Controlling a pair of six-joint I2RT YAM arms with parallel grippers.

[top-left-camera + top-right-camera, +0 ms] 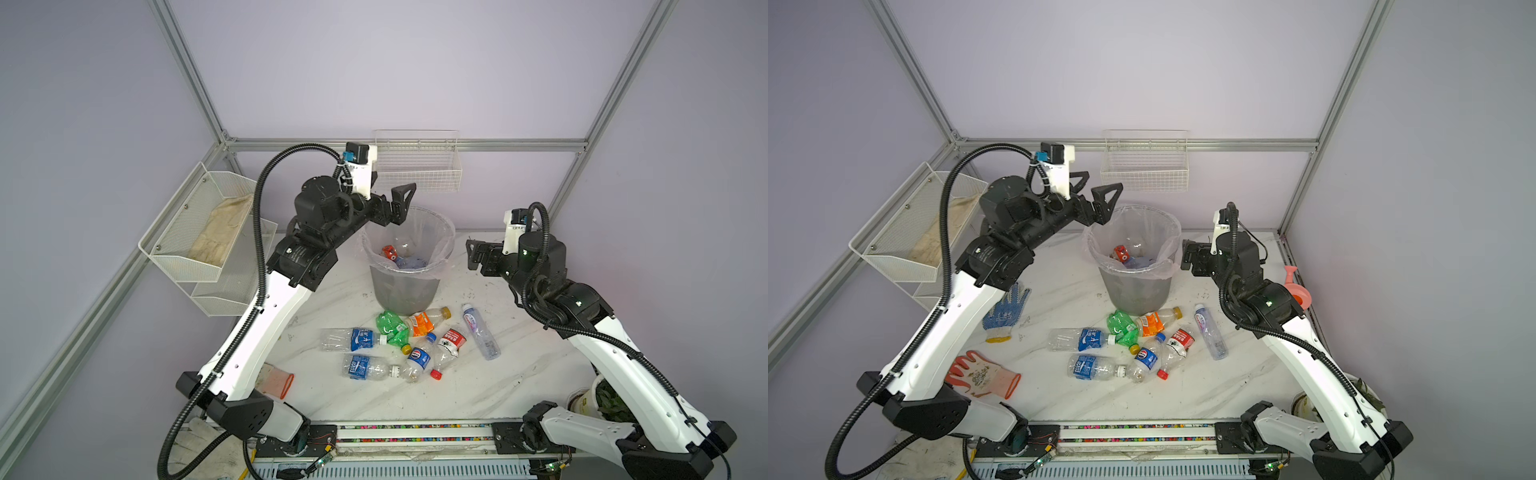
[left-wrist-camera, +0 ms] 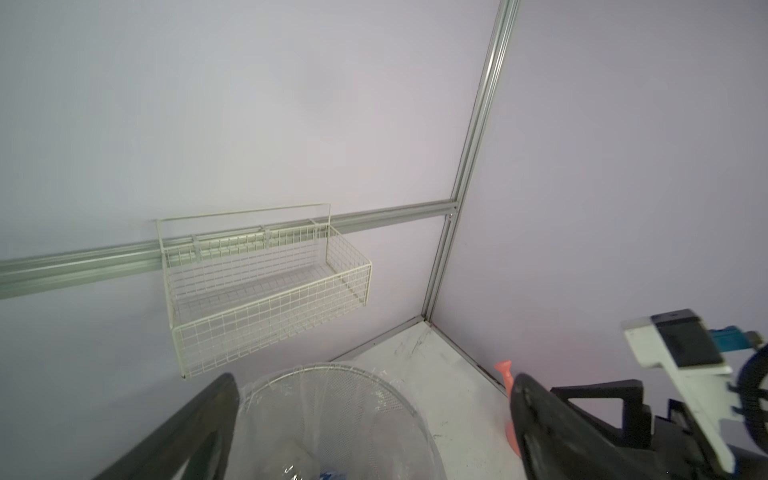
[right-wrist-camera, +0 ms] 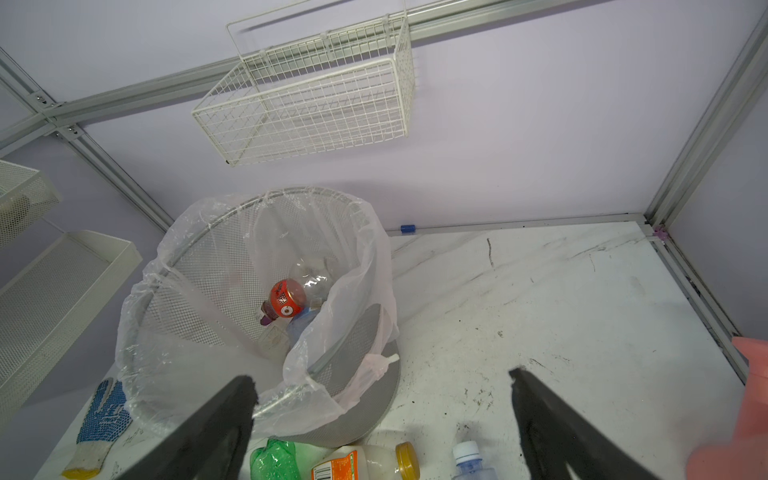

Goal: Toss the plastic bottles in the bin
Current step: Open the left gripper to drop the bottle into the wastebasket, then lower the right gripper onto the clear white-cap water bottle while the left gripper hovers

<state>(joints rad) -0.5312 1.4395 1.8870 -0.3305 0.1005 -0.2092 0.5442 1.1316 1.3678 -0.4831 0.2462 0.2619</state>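
Observation:
The grey mesh bin point(image 1: 405, 286) with a clear bag stands at the back middle of the table. In it lie a red-labelled bottle point(image 3: 286, 299) and a bluish bottle point(image 3: 305, 324). My left gripper point(image 1: 1104, 181) hangs open and empty over the bin's rear left rim point(image 2: 332, 368). My right gripper point(image 1: 469, 253) is open and empty just right of the bin, level with its rim. In front of the bin lie several plastic bottles: three blue-labelled point(image 1: 353, 338), a green one point(image 1: 392, 328), an orange-labelled one point(image 1: 426, 322), a red-labelled one point(image 1: 449, 347) and a clear one point(image 1: 480, 330).
A white wire basket point(image 1: 417, 166) hangs on the back wall above the bin. Mesh baskets point(image 1: 199, 224) hang on the left wall. A blue dotted glove point(image 1: 1007, 311) and an orange glove point(image 1: 984, 374) lie at the left. A pink watering can point(image 1: 1296, 286) stands at the right edge.

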